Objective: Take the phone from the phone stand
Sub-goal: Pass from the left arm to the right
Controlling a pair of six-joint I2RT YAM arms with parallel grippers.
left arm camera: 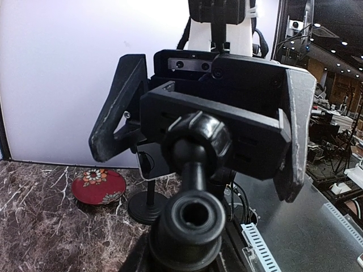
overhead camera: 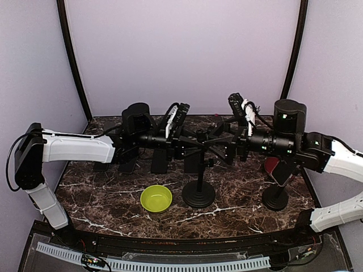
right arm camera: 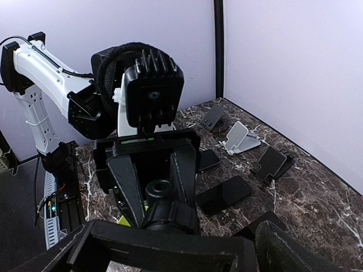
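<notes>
- Gripping the round neck joint of the stand (overhead camera: 198,194) behind the cradle, the left gripper (left arm camera: 207,127) is clamped on it at the top of the stand's pole.
- The right gripper (right arm camera: 170,249) faces it from the stand's right, level with the cradle, its fingers (right arm camera: 281,243) spread wide.
- The phone cannot be told apart from the black cradle in any view.
- A green bowl (overhead camera: 156,198) sits just left of the stand's base.
- A second stand (overhead camera: 275,198) is well to the right.
</notes>
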